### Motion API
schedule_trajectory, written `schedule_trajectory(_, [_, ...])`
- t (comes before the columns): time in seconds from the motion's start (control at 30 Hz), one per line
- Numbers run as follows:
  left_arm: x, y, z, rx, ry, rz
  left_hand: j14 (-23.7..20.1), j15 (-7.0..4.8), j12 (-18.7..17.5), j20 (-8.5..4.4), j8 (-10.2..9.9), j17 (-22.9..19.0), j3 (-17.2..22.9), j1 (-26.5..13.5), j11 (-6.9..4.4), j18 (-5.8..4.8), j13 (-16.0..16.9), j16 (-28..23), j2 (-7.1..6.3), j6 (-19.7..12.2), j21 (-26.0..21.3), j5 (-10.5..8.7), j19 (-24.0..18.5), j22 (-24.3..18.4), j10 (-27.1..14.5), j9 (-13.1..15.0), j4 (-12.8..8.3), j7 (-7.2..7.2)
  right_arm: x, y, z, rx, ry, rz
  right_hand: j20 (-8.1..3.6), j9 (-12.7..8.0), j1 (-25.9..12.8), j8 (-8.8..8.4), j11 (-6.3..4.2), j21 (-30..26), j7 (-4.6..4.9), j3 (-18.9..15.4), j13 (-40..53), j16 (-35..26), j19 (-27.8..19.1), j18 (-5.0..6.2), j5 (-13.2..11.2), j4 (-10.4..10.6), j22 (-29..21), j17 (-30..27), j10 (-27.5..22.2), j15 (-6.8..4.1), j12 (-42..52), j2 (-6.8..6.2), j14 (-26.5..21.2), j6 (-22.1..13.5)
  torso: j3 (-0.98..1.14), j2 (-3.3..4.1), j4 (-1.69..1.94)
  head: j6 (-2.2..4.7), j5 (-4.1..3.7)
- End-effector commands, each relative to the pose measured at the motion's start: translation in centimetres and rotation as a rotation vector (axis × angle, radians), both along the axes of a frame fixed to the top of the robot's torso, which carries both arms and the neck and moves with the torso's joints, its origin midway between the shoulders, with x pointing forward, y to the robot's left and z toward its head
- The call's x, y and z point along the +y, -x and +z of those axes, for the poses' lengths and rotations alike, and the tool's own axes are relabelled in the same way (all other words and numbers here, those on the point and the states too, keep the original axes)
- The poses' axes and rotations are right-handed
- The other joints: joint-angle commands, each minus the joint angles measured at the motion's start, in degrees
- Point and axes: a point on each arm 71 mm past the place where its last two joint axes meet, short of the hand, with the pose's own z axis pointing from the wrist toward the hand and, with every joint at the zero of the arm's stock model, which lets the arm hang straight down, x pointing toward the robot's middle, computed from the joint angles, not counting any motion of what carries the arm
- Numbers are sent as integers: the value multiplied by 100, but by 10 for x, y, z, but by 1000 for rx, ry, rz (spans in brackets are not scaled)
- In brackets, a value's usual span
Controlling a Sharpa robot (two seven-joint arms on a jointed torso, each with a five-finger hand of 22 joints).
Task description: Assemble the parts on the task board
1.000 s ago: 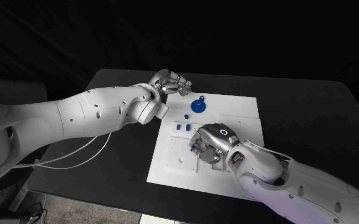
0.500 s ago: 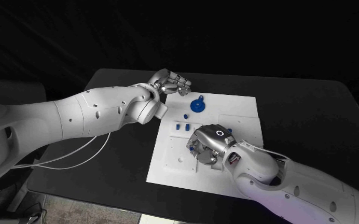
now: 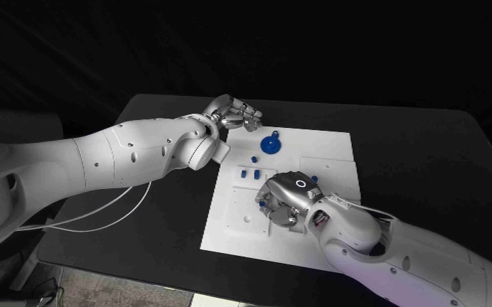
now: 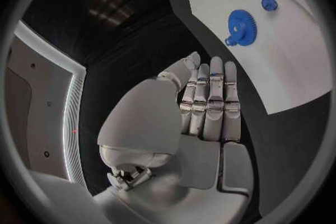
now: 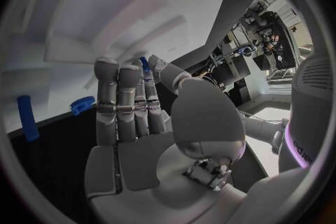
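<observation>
**Assembly status: early stage, most blue parts still loose on the board**

The flat white rectangular task board lay at the centre of the black table. A round blue toothed gear with a small handle tab sat flat on the board toward 12 o'clock; the left wrist view showed it as a gear with a small blue round knob just beside it. Whether the gear was seated on a post or merely resting could not be told. Two short blue pegs lay side by side near the board's 9 o'clock edge, and a small blue piece lay between them and the gear.

The silver many-fingered left hand hovered off the board's 11 o'clock corner. In the left wrist view its fingers were straight and together with nothing in them.

The silver many-fingered right hand was over the board's recessed area toward 6 o'clock. The right wrist view showed a small blue part at its fingertips, apparently pinched; a loose blue peg and a small blue toothed piece lay nearby.

Judgement: one part was probably being positioned over its recess. No part was confirmed as seated, so the pegs, the small pieces and possibly the gear remained to be fitted.
</observation>
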Motion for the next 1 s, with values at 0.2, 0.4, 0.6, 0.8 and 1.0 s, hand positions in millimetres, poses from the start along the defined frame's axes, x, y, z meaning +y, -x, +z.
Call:
schedule_trajectory(0.2, [0,1,0,10,7,-12,-32,5,31,35,-15,-10,-16,-23,7,28,-3,-27,20,-20,-26,5,-9,-12,-37,-3,20,9,-8,0,0,-2,-52,-42,219,-26,197,-39,198,-839,27,-1173,7,-95,243,339,1,309,-274,-239,-729,189,17,-402,-48,-604,3,0,0,25,-43])
schedule_trajectory(0.4, [1,0,0,11,6,-10,-40,10,32,41,-16,-9,-16,-24,11,31,-3,-27,7,-33,-26,-1,-8,-42,-46,-3,25,11,-14,5,8,-16,-103,-50,239,-26,460,-39,220,-1045,12,-1671,0,-53,240,405,8,573,-647,-528,-838,198,2,-412,-41,-634,2,0,-2,50,-75])
schedule_trajectory(0.6, [2,0,0,10,5,-6,-40,10,32,41,-16,-9,-16,-24,11,31,-3,-27,7,-33,-26,-1,-8,-42,-46,-3,25,11,-28,4,26,-20,-156,-76,208,-27,437,-40,181,-880,16,-1493,0,-2,238,358,-4,561,-754,-605,-676,169,2,-404,-28,-579,0,-5,-6,108,-163])
schedule_trajectory(0.8, [3,0,0,8,9,-7,-38,9,32,42,-16,-8,-12,-19,10,35,-2,-24,3,-37,-24,2,-1,-71,-45,-3,29,11,-50,-9,50,-3,-177,-125,139,-23,386,-37,101,-446,56,-590,-6,54,254,237,21,420,-667,-606,-294,99,-1,-402,37,-438,3,-5,-9,162,-263])
schedule_trajectory(1.0, [4,0,1,1,18,-9,9,-11,32,28,-16,-1,-24,-15,-5,30,-2,-18,16,-25,-12,9,21,-50,2,-3,36,8,-87,-34,70,15,-109,-194,114,-22,216,-37,79,-317,47,-437,-2,75,233,186,280,351,-619,-579,-234,93,0,-501,16,-417,-2,-14,-19,212,-340])
